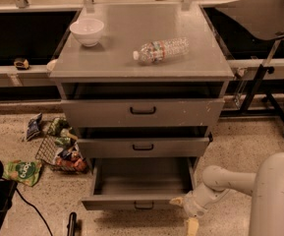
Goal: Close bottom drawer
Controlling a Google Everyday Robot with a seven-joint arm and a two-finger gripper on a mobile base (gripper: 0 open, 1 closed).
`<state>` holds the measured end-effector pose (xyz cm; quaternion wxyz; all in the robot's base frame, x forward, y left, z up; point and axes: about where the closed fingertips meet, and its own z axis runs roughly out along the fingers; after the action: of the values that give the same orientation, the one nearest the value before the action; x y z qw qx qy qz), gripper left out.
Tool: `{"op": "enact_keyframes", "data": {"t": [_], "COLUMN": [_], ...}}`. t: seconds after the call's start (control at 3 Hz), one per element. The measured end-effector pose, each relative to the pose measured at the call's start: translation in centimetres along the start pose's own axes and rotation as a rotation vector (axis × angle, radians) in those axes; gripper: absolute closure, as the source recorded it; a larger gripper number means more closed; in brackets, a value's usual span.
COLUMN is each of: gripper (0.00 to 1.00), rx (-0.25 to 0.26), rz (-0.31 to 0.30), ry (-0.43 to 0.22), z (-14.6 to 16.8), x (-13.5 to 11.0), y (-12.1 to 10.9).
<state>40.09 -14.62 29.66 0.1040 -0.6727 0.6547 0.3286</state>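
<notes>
The bottom drawer [131, 202] of the grey cabinet is pulled far out, its inside bare, with a small black pull handle [144, 206] on its short front panel. My gripper [183, 213] is low at the drawer's right front corner, at the end of my white arm [230, 181]. One cream finger [176, 200] touches or nearly touches the panel's right end; the other [192, 226] points down toward the floor.
The middle drawer [142, 146] and top drawer [142, 111] stand slightly out. A white bowl [87, 32] and a lying water bottle [161, 50] are on the cabinet top. A wire basket with snack bags [60, 149] sits on the floor at left. A black stand [259, 82] is at right.
</notes>
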Motion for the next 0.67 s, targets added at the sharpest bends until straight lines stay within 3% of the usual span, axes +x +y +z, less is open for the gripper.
{"op": "enact_keyframes", "data": {"t": [0.33, 0.67], "gripper": [0.18, 0.41], "rx": [-0.007, -0.015], "rz": [0.037, 0.073], "ry": [-0.011, -0.072], "z": [2.1, 4.0], "x": [3.8, 7.7], "y": [-0.9, -1.6]}}
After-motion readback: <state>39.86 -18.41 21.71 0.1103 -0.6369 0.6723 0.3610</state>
